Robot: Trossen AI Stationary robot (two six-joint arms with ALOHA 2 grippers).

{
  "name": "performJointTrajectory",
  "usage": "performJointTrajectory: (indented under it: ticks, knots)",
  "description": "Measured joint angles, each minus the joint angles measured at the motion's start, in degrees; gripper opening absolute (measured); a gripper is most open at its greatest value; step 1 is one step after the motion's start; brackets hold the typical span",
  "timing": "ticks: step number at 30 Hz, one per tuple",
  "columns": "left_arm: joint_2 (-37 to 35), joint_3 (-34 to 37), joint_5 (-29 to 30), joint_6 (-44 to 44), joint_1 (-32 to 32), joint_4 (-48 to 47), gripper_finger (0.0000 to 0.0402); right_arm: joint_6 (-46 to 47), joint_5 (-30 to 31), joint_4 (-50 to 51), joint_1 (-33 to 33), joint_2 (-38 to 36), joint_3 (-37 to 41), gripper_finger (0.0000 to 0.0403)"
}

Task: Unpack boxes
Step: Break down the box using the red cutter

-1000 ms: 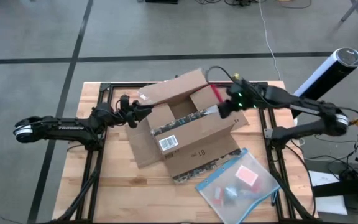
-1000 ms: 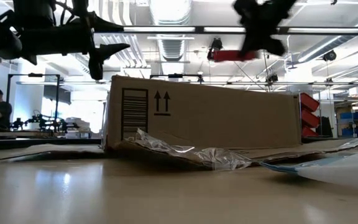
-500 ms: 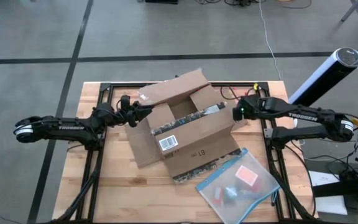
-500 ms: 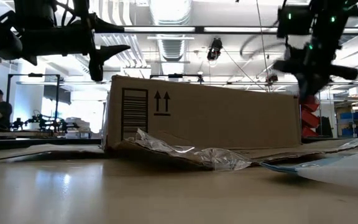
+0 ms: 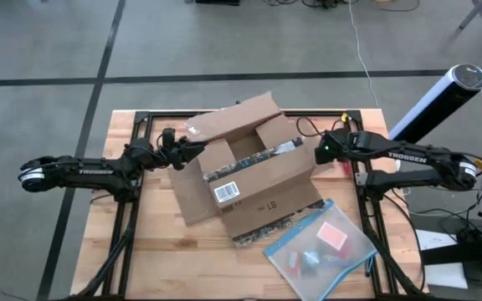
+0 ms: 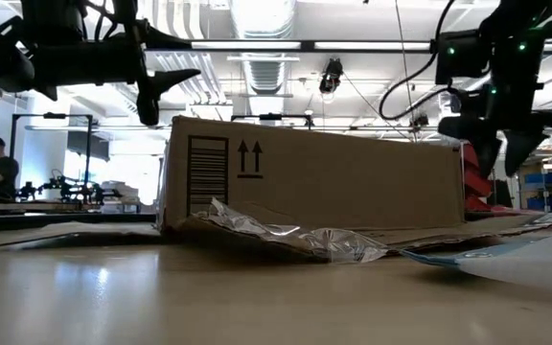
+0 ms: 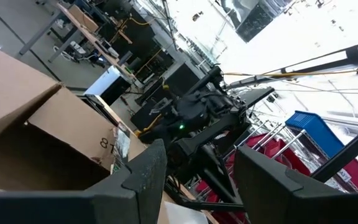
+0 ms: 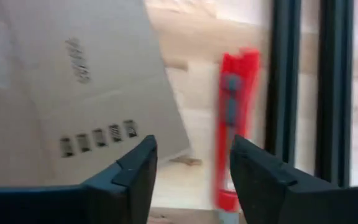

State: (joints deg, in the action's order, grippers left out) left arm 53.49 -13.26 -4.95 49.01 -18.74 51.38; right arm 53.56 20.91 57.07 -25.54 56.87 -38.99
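A wooden surface [image 5: 153, 251] on a black frame stands on grey floor. At its middle sits your box [image 5: 253, 171], flaps spread, cavity open upward, its long axis running diagonally. Near the front right edge lies a clear pouch [image 5: 320, 242] holding a red card. Your left gripper [image 5: 192, 149] hovers by the box's left flap, fingers apart, empty. Your right gripper [image 5: 318, 150] hovers off the box's right side, fingers parted, above a red tool [image 8: 232, 124] near the frame rail.

Even, soft overhead light fills the high view, with faint shadows. In the low view, ceiling lights [image 6: 257, 21] glare, arms show as silhouettes, and the near counter [image 6: 161, 297] is out of focus. The right wrist view is blurred; the left wrist view blows out white.
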Motion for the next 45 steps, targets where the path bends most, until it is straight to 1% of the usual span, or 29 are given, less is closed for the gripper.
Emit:
performJointTrajectory:
  ticks: [2, 4, 6, 9, 12, 15, 20, 23, 26, 28, 30, 35, 38, 41, 43, 45]
  knots:
    - [0.1, 0.0, 0.0, -0.2, 0.0, 0.0, 0.0163, -4.4, -1.7, -5.9, 0.0, -0.7, -0.9, 0.0195]
    - [0.3, 0.0, 0.0, -0.8, 0.0, -0.4, 0.016, -9.6, -6.1, -15.1, 0.0, -1.4, -1.3, 0.0198]
    - [0.6, 0.0, 0.0, -1.4, 0.0, -2.8, 0.0158, -13.3, -11.3, -23.9, 0.0, -1.5, -1.3, 0.0198]
    - [1.3, 0.0, 0.0, -1.0, 0.0, -8.5, 0.0157, -15.6, -16.4, -34.5, 0.0, -1.1, -1.3, 0.0191]
    - [2.3, 0.0, -1.0, -0.1, 0.1, -13.2, 0.0157, -16.5, -19.5, -40.2, 0.0, -0.1, -1.3, 0.0181]
    - [3.5, 0.0, -3.7, -2.6, 0.0, -14.3, 0.0157, -17.2, -20.9, -42.4, 0.0, 0.7, -1.3, 0.017]
    - [5.6, 0.0, -13.5, -14.4, 0.8, -14.1, 0.0157, -17.6, -21.0, -42.9, 0.0, 2.3, -1.3, 0.0159]
    - [7.0, 0.0, -17.0, -18.8, 2.1, -14.1, 0.0157, -17.6, -21.1, -43.1, 0.0, 3.3, -1.3, 0.0156]
    - [8.4, 0.0, -17.0, -20.7, 3.3, -14.4, 0.0157, -17.6, -22.6, -44.4, 0.0, 4.1, -1.3, 0.0157]
    - [9.2, 0.0, -16.0, -21.5, 3.5, -15.6, 0.0157, -17.6, -23.4, -45.1, 0.0, 4.4, -1.3, 0.0159]
    - [9.8, 0.0, -14.2, -21.6, 3.5, -16.6, 0.0157, -17.6, -24.3, -46.1, 0.0, 4.6, -1.3, 0.0162]
    - [9.1, 0.0, -7.9, -22.1, 3.4, -15.8, 0.0157, -17.6, -24.4, -46.1, 0.0, 5.1, -1.3, 0.0164]
    - [8.6, -0.1, -7.3, -24.2, 3.4, -16.5, 0.0157, -17.7, -24.4, -46.1, 0.0, 5.1, -1.3, 0.0162]
    - [8.9, -0.3, -7.5, -24.7, 3.4, -20.3, 0.0157, -18.6, -24.4, -46.0, 0.0, 5.1, -1.3, 0.0158]
    - [9.1, -0.3, -8.0, -23.8, 3.4, -21.3, 0.0158, -19.0, -24.4, -46.1, 0.0, 5.1, -1.3, 0.0156]
    - [9.2, -0.3, -8.9, -22.6, 3.4, -20.1, 0.0161, -19.2, -24.4, -46.0, 0.0, 5.1, -1.3, 0.0156]
